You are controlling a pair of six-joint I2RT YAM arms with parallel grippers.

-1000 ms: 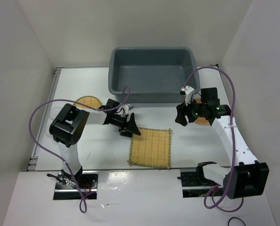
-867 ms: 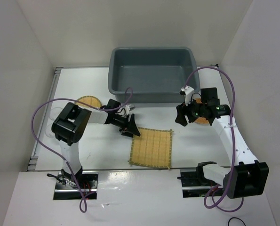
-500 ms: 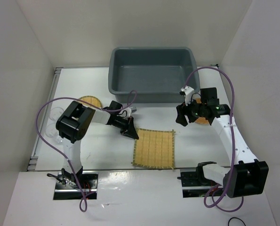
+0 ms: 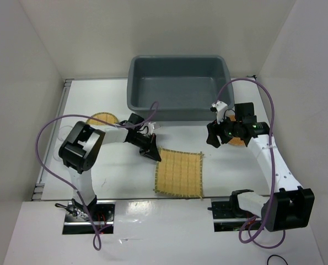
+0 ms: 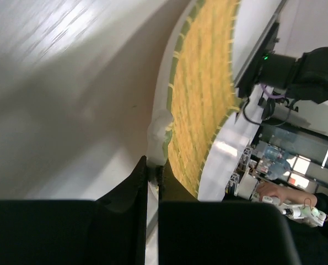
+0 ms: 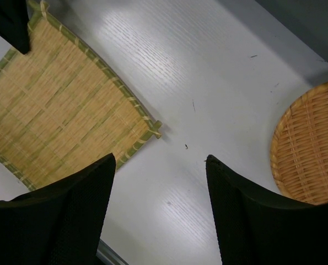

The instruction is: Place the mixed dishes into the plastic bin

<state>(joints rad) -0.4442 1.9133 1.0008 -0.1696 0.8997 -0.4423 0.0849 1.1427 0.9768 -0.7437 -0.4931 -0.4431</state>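
Top view: the square mat (image 4: 179, 172) lies on the counter (image 4: 119, 176) in front of the plastic bin (image 4: 177, 87), outside it. The left gripper (image 4: 151, 150) sits at its far-left corner. The right gripper (image 4: 212, 135) hangs beside the orange round mat (image 4: 239, 141). A yellow round mat (image 4: 103, 118) lies left of the bin.

Left wrist: the jaws are clenched on the square mat's green-trimmed edge.

Right wrist: the fingers (image 6: 70, 221) stand spread, grasping nothing – square mat to the left, orange mat to the right.
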